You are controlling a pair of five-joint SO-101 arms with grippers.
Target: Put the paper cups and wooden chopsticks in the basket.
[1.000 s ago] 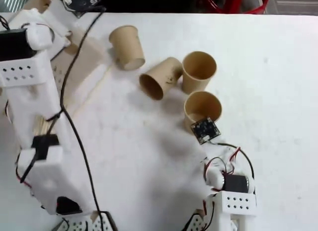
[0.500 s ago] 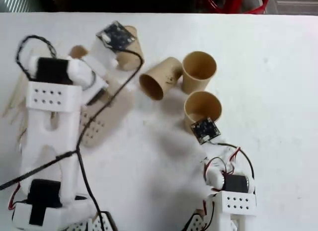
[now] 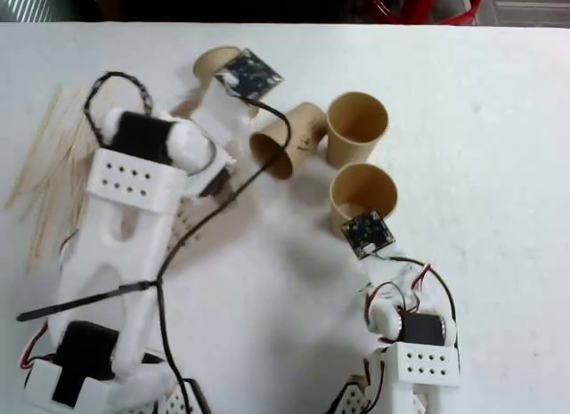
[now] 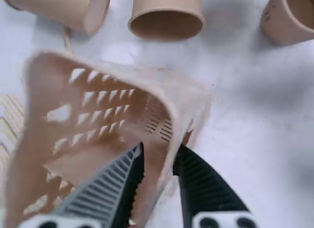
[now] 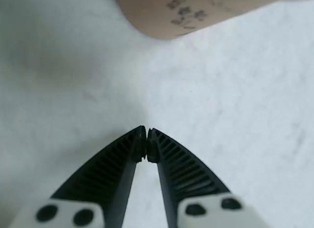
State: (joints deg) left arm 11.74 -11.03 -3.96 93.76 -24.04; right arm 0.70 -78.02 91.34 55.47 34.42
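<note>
Pinching the basket [image 4: 93, 100] by its wall, the left claw [image 4: 158, 162] faces a tipped paper cup [image 4: 167, 14] just ahead. The right claw [image 5: 146, 145], clenched empty, points toward another cup [image 5: 196, 7]. Wooden chopsticks [image 3: 53, 165] lie beside the left claw.

— Any writing you can read from here?
— None. There's small dark print on a paper cup [image 5: 196, 10] and on the tipped middle cup [image 3: 287, 140], all too blurred.
</note>
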